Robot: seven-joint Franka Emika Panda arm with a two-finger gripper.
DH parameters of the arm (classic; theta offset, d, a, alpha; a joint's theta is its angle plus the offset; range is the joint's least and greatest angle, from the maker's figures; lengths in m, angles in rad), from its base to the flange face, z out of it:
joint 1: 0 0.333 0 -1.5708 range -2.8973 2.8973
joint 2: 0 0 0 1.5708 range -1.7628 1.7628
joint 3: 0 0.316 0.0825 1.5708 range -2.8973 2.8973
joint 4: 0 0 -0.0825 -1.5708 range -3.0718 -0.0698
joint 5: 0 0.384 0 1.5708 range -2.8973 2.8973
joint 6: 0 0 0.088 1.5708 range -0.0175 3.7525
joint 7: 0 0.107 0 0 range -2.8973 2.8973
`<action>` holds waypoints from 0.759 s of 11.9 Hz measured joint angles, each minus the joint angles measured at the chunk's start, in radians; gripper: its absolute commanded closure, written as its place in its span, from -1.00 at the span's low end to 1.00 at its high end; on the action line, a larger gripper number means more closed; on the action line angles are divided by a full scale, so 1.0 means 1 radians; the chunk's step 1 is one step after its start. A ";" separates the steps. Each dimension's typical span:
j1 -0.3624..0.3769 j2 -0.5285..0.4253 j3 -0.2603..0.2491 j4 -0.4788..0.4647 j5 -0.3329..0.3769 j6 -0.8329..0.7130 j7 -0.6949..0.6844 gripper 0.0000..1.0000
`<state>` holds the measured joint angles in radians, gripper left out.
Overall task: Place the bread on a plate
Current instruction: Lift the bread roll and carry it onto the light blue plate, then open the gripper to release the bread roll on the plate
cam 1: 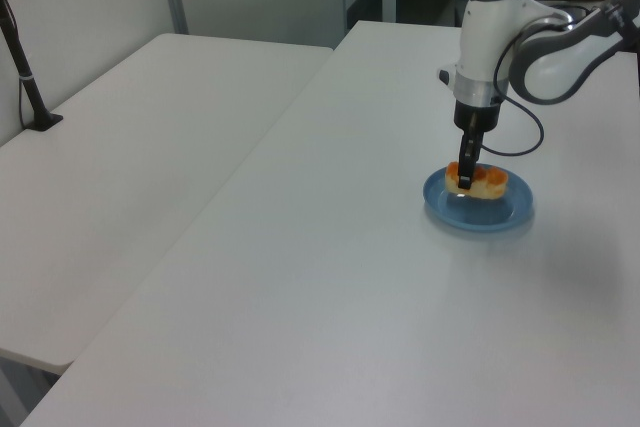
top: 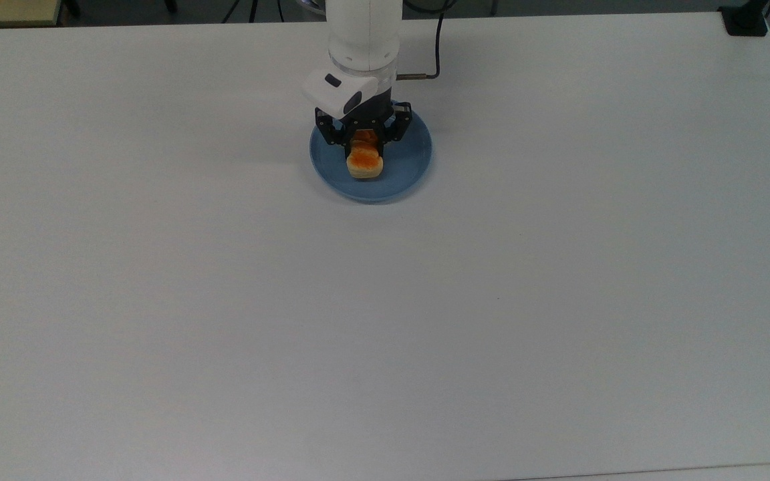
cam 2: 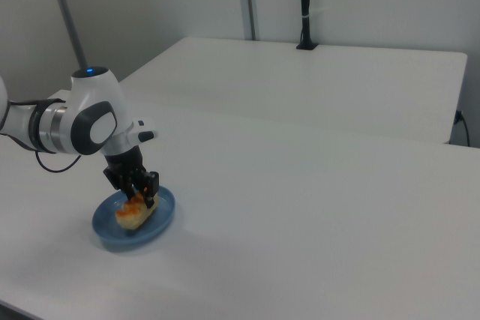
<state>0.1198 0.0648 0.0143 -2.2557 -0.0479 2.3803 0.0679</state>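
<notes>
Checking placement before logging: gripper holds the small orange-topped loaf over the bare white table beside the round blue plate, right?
Not beside it. In the top view the gripper holds the small orange-topped loaf within the rim of the round blue plate, not over the bare white table.

The small lumpy loaf of bread [top: 365, 162] has a glossy orange-brown top and pale beige sides. The round shallow plate [top: 412, 170] is plain blue — no pattern. The black two-finger pincer [top: 363, 139] hangs from a white arm [top: 363, 33] with grey joints and a blue light. The broad plain desk [top: 385, 300] is white.
</notes>
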 measured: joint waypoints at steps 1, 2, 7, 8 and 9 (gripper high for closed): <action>0.004 0.000 0.000 -0.012 0.001 0.009 0.013 -0.03; 0.007 0.001 0.000 -0.015 0.001 0.009 0.029 -0.07; 0.008 0.004 0.000 -0.011 0.001 0.009 0.071 -1.00; 0.008 0.002 0.000 0.008 0.001 -0.012 0.079 -1.00; 0.008 0.000 0.000 0.040 0.001 -0.062 0.080 -1.00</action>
<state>0.1279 0.0652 0.0142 -2.2158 -0.0470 2.3182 0.1483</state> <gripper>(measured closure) 0.009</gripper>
